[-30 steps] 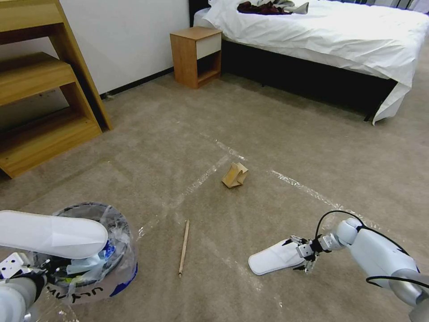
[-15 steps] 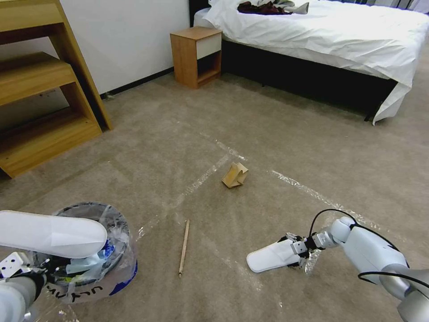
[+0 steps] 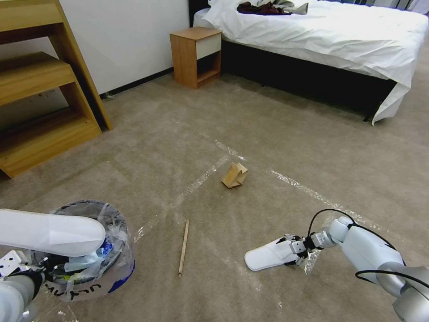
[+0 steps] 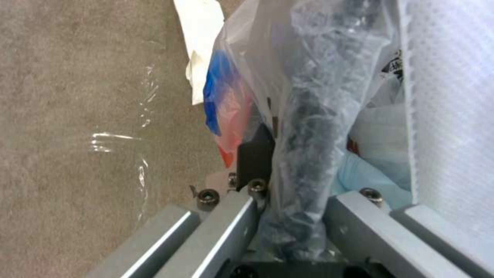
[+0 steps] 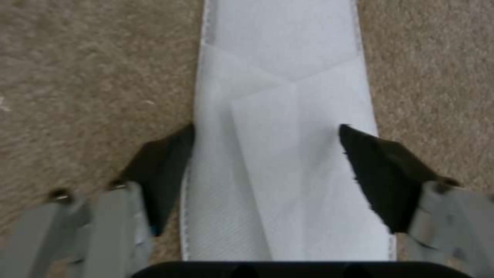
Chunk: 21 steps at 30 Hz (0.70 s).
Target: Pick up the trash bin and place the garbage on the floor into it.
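Our left end effector (image 4: 288,216) is clamped on the bag-lined rim of the trash bin (image 3: 96,268) at the near left, one finger (image 4: 226,227) outside the rim and the other inside. A white slipper (image 3: 49,232) lies across the bin's mouth.

Our right end effector (image 3: 292,250) sits low on the floor (image 3: 250,116) at the near right, its fingers apart, one dark pad (image 5: 164,170) at each long edge of a second white slipper (image 3: 268,256) that lies flat on the carpet. We cannot tell whether the pads touch it.

Between the bin and that slipper lies a thin wooden stick (image 3: 183,247); farther off, by a tape strip, sits folded brown cardboard (image 3: 234,175).
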Available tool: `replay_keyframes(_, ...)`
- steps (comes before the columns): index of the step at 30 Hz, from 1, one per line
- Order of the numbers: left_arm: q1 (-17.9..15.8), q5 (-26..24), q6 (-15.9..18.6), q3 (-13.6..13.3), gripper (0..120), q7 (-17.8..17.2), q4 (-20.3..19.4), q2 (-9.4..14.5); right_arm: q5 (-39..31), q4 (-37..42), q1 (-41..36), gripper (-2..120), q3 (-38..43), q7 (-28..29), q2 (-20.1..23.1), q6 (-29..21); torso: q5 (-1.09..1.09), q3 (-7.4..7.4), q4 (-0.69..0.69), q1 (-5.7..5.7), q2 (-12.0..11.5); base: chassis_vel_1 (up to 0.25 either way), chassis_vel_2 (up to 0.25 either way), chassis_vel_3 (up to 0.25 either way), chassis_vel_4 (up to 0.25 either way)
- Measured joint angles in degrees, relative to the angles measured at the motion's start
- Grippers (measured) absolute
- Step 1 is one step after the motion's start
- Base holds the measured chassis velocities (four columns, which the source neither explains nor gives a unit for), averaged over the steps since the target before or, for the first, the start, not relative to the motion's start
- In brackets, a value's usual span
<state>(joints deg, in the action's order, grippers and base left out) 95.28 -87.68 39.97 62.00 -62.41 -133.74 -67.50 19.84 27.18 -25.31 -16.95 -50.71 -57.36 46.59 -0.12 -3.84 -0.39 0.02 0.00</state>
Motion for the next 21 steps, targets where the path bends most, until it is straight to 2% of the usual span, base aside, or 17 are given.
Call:
replay_keyframes(4, 0.04, 0.41, -0.07, -0.06, 0, 0.05, -0.27, -0.14, -1.12, 0.80, -0.24, 51, 0.08, -0.63, 0.36, 0.00, 0.07, -0.01, 0.02, 0.00, 0.00, 0.000, 0.000, 0.000, 0.000)
replay_keyframes(5, 0.04, 0.41, -0.07, -0.06, 0, 0.05, -0.27, -0.14, -1.12, 0.80, -0.24, 51, 0.08, -0.63, 0.36, 0.00, 0.07, -0.01, 0.02, 0.00, 0.00, 0.000, 0.000, 0.000, 0.000)
replay_keyframes(8, 0.17, 0.65, -0.17, -0.11, 0, 0.12, -0.52, -0.27, -1.94, 2.01, -0.51, 37, 0.13, -0.58, 0.69, -0.03, 0.09, -0.01, 0.08, 0.00, 0.00, 0.000, 0.000, 0.000, 0.000)
replay_keyframes(21, 0.24, 0.84, -0.43, 0.00, 0, 0.30, -0.76, -0.13, -4.43, 3.64, -1.30, 26, 0.17, -0.36, 1.27, -0.04, 0.05, -0.01, 0.04, 0.00, 0.00, 0.000, 0.000, 0.000, 0.000)
